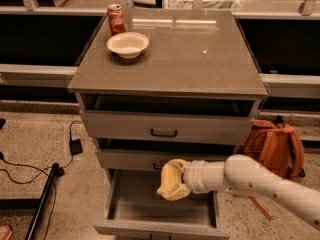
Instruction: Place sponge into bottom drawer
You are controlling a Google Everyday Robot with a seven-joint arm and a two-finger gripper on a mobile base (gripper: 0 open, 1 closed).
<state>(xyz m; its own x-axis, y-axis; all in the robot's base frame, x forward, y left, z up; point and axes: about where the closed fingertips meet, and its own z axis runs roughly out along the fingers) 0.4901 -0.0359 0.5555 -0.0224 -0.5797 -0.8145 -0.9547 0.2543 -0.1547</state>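
The pale yellow sponge is held at the end of my white arm, in front of the middle drawer and just above the open bottom drawer. My gripper comes in from the right and is closed on the sponge. The bottom drawer is pulled out, a shallow grey tray with a plain inside. The sponge hangs over its middle part, not touching the floor of the drawer.
A white bowl and a red soda can stand at the back left of the cabinet top. An orange backpack lies on the floor at the right. Black cables and a dark pole lie at the left.
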